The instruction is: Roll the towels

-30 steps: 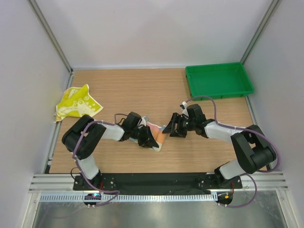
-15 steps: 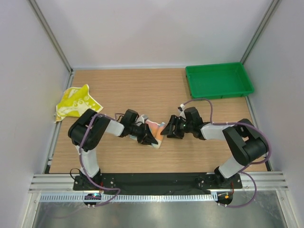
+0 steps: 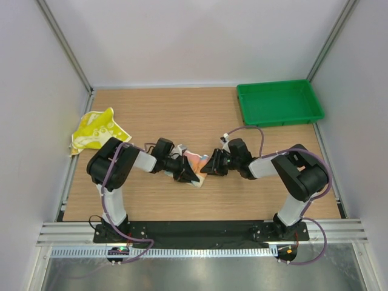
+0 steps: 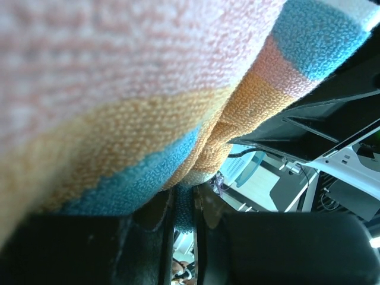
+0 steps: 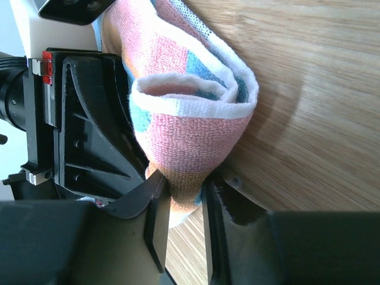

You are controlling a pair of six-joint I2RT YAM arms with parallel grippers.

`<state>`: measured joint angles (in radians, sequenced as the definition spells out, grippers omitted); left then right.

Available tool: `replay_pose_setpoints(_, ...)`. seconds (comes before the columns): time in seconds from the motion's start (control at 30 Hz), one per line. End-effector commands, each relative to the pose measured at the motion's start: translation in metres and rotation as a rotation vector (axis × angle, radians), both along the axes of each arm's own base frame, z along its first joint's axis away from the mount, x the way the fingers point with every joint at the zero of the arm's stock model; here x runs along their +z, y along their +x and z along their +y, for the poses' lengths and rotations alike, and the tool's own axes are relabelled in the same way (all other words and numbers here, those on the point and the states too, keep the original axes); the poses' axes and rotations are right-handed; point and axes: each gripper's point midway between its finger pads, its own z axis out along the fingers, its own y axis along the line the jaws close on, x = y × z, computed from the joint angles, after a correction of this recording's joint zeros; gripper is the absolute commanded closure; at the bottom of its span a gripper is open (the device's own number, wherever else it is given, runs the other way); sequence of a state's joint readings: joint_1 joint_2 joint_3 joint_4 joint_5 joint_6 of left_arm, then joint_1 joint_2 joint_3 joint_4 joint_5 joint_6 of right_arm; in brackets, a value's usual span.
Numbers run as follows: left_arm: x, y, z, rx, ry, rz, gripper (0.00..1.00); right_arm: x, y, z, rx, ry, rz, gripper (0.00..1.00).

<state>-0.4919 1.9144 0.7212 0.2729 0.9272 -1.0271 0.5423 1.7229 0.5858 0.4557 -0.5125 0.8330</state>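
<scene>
Pink-blue towel [image 3: 195,162] mid-frame, partly rolled; left gripper [image 3: 191,176] clamps it narrow and right gripper [image 5: 183,199] is still closing on it (likely steadying the roll)

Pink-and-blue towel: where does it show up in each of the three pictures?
Top external: pink-and-blue towel mid-table, between left gripper and right gripper.
Left wrist: towel fills the upper left.
Right wrist: towel at centre, between the closing fingers below.
Shared landmark: the black left gripper holding it.
</scene>
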Motion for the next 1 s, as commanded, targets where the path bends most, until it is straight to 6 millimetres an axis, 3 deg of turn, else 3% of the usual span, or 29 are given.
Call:
replay_pose_setpoints(0.0,-0.047,-0.025,0.036,0.080,0.258,0.205,0.90,-0.015,0.002,-0.003,-0.024,-0.064,0.016,0.70)
replay_pose_setpoints(0.1,-0.045,-0.023,0.049,0.075,0.357,0.147,0.80,-0.017,0.003,-0.003,-0.026,-0.079,0.038,0.73)
replay_pose_setpoints(0.47,-0.009,-0.008,0.069,0.060,0.482,-0.051,0.53,-0.012,0.004,0.002,0.005,-0.107,0.079,0.75)
replay_pose_setpoints(0.67,0.020,0.011,0.079,0.067,0.588,-0.274,0.40,-0.005,0.001,0.013,0.044,-0.120,0.077,0.76)
replay_pose_setpoints(0.87,0.060,0.031,0.091,0.094,0.812,-0.582,0.38,0.001,-0.005,0.023,0.089,-0.141,0.082,0.76)
replay_pose_setpoints(0.9,0.070,0.026,0.079,0.054,0.819,-0.658,0.38,0.002,-0.007,0.024,0.099,-0.150,0.086,0.76)
replay_pose_setpoints(0.97,0.084,0.029,0.079,0.068,0.904,-0.780,0.38,0.002,-0.009,0.026,0.113,-0.165,0.091,0.75)
